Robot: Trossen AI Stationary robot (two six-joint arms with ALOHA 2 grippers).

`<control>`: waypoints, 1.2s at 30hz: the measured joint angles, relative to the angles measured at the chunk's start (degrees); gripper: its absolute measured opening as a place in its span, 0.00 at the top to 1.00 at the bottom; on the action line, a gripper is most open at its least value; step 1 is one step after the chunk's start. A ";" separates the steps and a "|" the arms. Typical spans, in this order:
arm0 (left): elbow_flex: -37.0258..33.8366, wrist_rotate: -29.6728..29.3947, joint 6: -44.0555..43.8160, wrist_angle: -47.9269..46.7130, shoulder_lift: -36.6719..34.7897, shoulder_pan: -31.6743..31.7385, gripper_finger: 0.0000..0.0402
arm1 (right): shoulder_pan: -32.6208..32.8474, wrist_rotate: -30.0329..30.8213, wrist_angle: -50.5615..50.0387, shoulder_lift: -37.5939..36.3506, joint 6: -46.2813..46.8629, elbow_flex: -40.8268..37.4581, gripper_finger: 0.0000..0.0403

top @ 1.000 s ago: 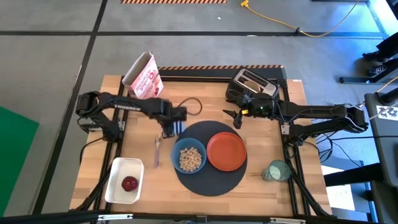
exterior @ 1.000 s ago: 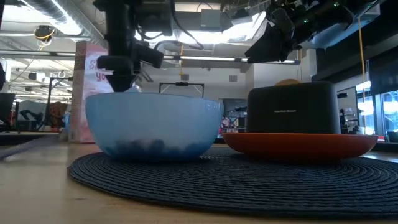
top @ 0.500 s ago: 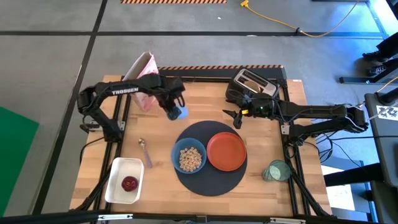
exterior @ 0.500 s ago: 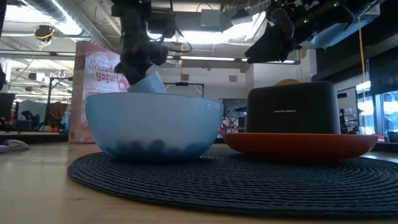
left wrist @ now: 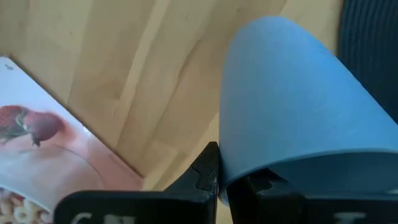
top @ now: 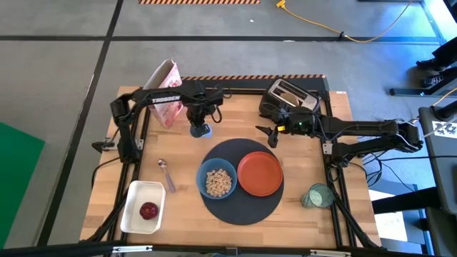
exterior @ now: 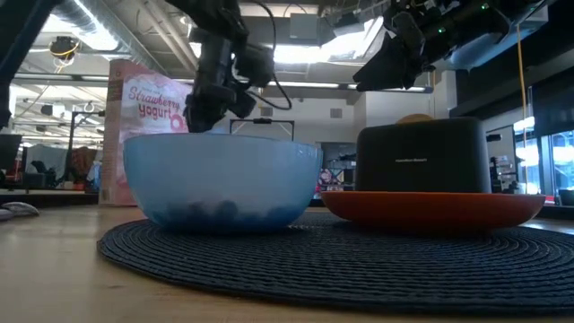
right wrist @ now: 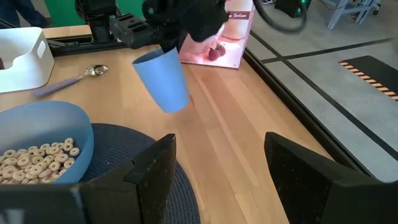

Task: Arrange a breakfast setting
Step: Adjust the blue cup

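left pincer (top: pixel 201 123) | clamped on blue cup (right wrist: pixel 163 79) rim | cup tilted

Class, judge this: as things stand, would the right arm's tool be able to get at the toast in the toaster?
Probably yes. The right tool hangs open just beside the black toaster, nothing lies between them, and the toast stands exposed in the slots.

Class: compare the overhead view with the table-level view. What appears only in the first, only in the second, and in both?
Only overhead: the white tray holding a dark red fruit, the green cup, and the cereal inside the bowl.

Only table-level: the room behind, and the toaster's front face.

Both: the blue bowl, orange plate, dark mat, pink box, spoon and left gripper.
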 joint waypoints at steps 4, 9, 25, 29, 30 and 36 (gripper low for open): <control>2.94 -0.15 4.29 -2.93 3.66 0.15 0.97 | -0.02 0.00 -0.57 0.00 -0.06 0.00 0.41; 5.77 -0.20 8.85 -4.73 6.78 0.52 0.97 | 0.00 0.00 -1.38 0.00 -0.28 0.00 0.41; 6.80 -2.70 13.60 -9.93 9.92 1.67 0.95 | -0.02 0.02 -1.39 0.00 -1.05 0.00 0.41; 6.80 -2.71 13.15 -9.71 9.92 1.57 0.88 | -0.01 0.03 -1.39 0.00 -1.03 0.00 0.41; 6.80 -2.95 13.14 -9.50 9.92 1.53 0.85 | -0.01 0.02 -1.39 0.00 -1.03 0.00 0.41; 6.78 -3.16 12.96 -9.33 9.92 1.52 0.71 | 0.00 0.03 -1.39 0.00 -0.92 0.00 0.41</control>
